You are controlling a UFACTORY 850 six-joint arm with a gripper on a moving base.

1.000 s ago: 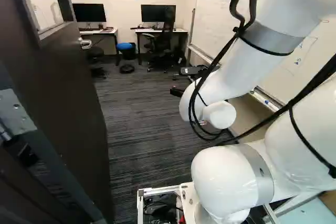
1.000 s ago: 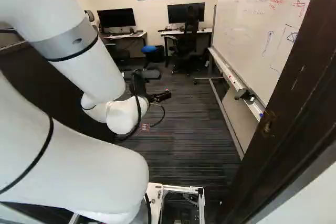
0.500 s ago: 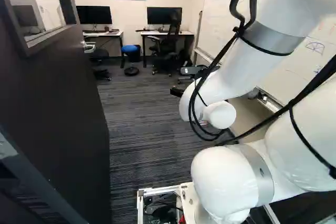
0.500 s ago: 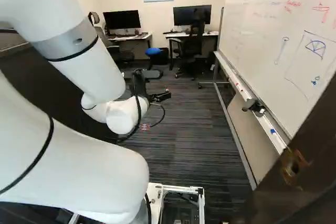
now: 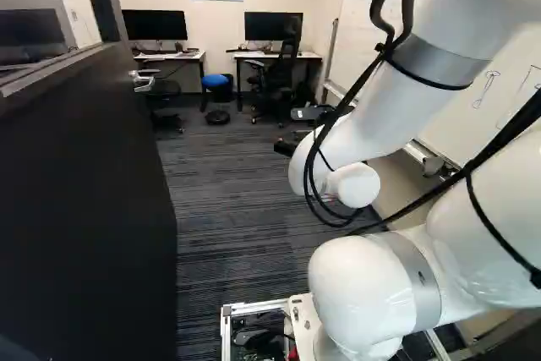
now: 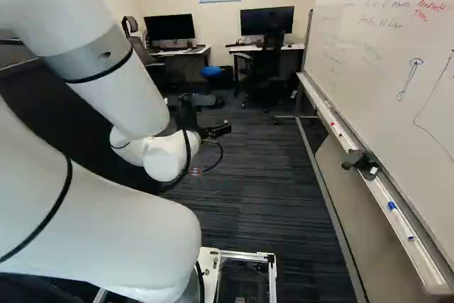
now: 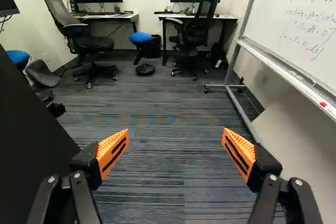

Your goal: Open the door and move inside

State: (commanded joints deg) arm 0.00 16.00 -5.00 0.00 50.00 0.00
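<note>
In the left base view, the door (image 5: 84, 209) stands open, and the arm (image 5: 380, 107) is right of it. In the right base view, the gripper (image 6: 218, 130) is right of the door. In the wrist view, its fingers (image 7: 113, 153) are wide apart, beside the door.

The white arm (image 5: 385, 107) is rising from its lowest joint (image 5: 363, 289) at the near side, bending high up and sloping down toward the far side to its wrist (image 6: 164, 157). Black cables (image 5: 314, 158) are looping along it. The black gripper (image 6: 225, 129) is pointing far ahead, its two fingers standing wide apart, left and right, their orange pads (image 7: 112, 151) facing inward.
</note>
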